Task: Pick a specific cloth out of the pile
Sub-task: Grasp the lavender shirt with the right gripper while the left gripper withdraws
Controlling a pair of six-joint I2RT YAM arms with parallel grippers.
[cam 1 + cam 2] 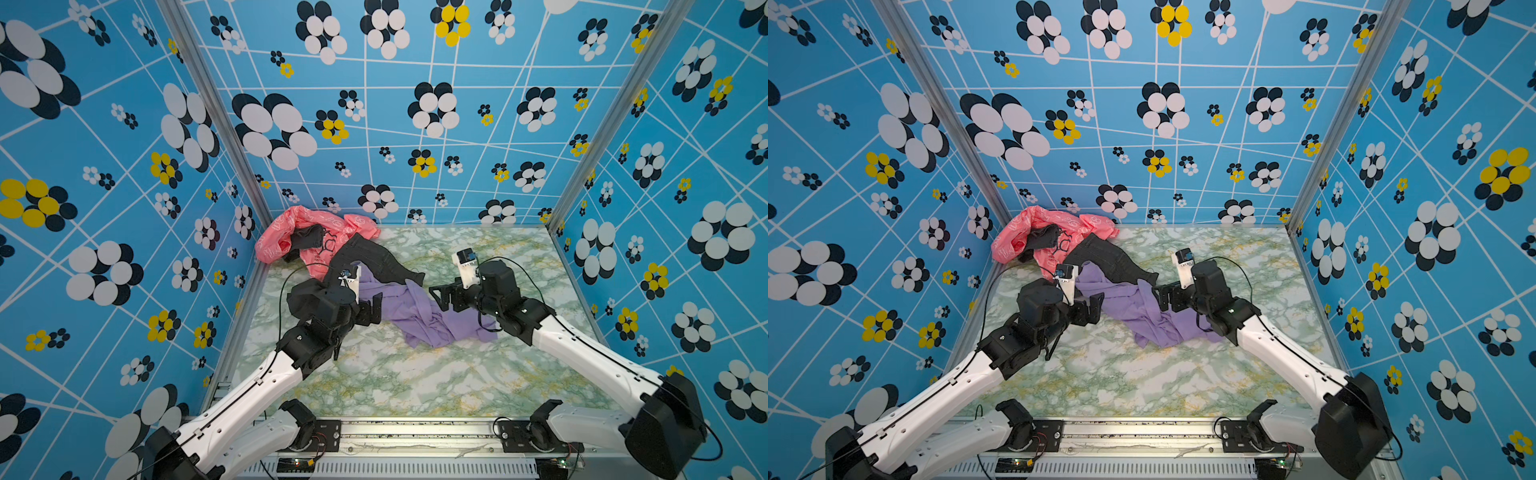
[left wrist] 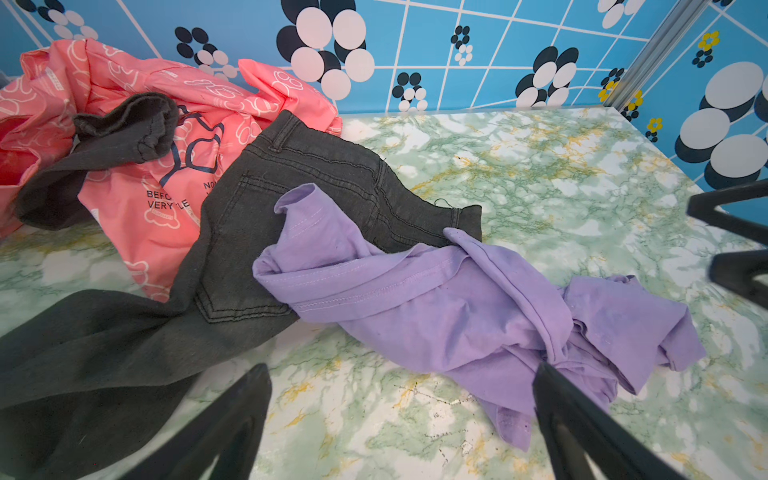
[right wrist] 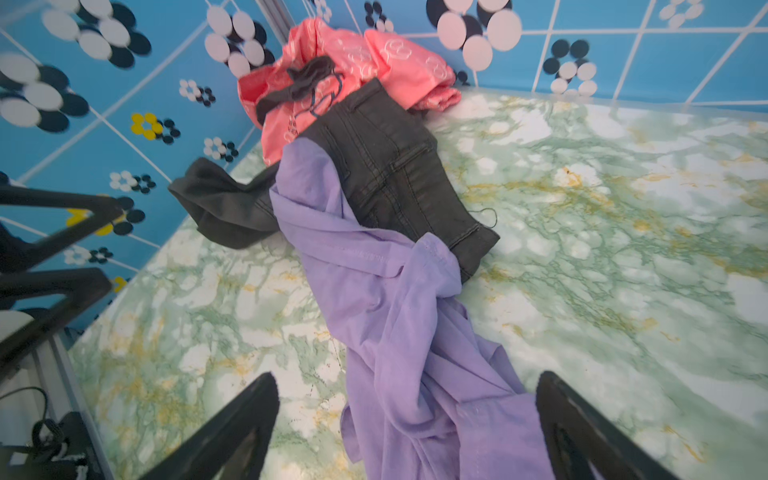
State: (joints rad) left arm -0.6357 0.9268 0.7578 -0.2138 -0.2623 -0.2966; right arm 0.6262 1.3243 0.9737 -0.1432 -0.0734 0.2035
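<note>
both sets of fingers stood wide apart, and neither held anything. the cloth (image 1: 428, 316) lay crumpled on the marble table (image 1: 415, 374), right between the two arms in both top views. the left gripper (image 1: 374, 306) sat just beside its left edge, the right gripper (image 1: 438, 297) at its right side. from the left wrist, one finger (image 2: 557, 399) overlapped the lilac hem, the other finger (image 2: 249, 390) stood over bare table; whether the first touched, i couldn't tell. from the right wrist, the cloth (image 3: 395, 299) ran straight in between the spread fingers. its far end lay on the dark jeans (image 1: 374, 257), at the edge of the pile (image 1: 316, 245), with the coral-pink cloth (image 1: 282, 230) heaped in the corner.
</note>
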